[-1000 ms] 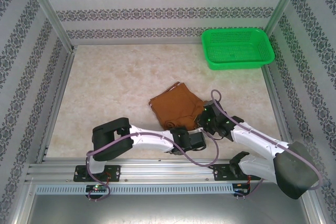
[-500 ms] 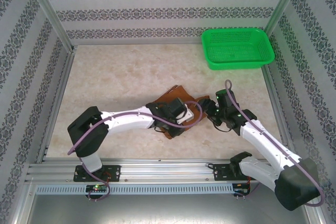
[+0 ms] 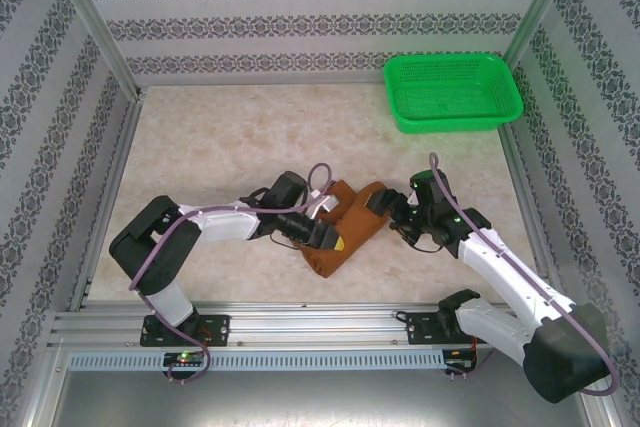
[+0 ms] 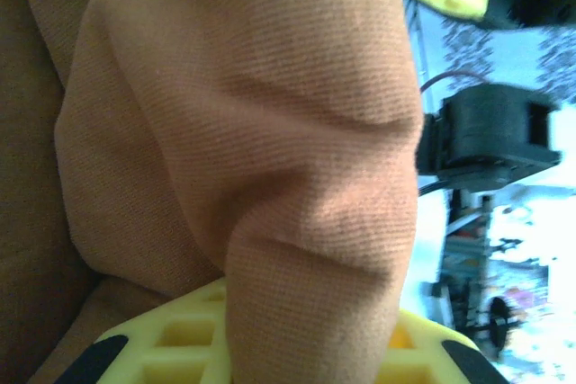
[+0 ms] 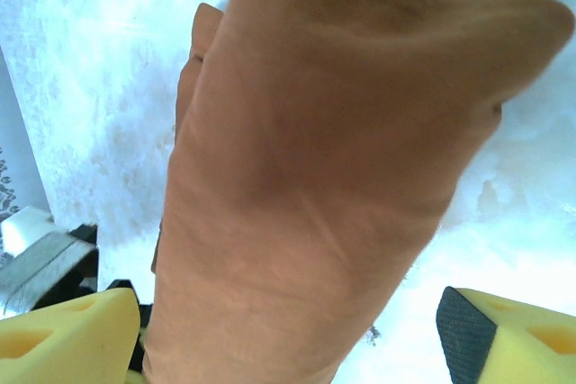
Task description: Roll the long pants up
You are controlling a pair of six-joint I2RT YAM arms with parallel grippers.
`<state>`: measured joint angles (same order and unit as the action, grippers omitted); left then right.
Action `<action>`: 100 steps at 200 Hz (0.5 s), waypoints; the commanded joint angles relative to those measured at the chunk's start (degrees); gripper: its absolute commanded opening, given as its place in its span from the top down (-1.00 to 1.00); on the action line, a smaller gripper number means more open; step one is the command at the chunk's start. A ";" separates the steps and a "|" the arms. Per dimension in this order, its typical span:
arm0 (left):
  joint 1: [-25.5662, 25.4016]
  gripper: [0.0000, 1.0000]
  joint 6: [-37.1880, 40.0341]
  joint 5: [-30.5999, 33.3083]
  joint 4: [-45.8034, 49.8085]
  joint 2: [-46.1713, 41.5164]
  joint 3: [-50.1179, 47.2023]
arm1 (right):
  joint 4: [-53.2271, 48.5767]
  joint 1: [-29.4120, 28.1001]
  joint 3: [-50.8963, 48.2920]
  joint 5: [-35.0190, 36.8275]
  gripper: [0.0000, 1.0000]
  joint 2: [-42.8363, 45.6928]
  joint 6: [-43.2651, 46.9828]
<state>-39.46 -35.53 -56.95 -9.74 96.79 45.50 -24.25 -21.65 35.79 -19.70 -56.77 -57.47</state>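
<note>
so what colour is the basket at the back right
The basket is bright green, clearest in the top external view.

A lab test cell, with aluminium frame (image 3: 300, 325) and patterned panels (image 3: 300, 22).

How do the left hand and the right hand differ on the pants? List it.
The left hand is pinched shut on the long pants; the right hand stands open, cloth unclamped between its spread fingers. The left hand meets the pants from their left side, the right hand from their right. Both have yellow fingers and work the same pants.

Bright, wrist-view backgrounds seemingly overexposed
</note>
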 commanded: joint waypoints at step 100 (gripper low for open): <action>0.35 1.00 -18.69 -10.22 -28.38 10.34 -9.18 | 14.92 -3.52 0.20 -2.38 0.03 -27.22 2.55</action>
<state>-38.11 -52.36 -64.36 -38.96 104.90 37.85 -14.22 -24.53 35.62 -23.24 -77.65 -56.18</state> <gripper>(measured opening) 0.197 0.815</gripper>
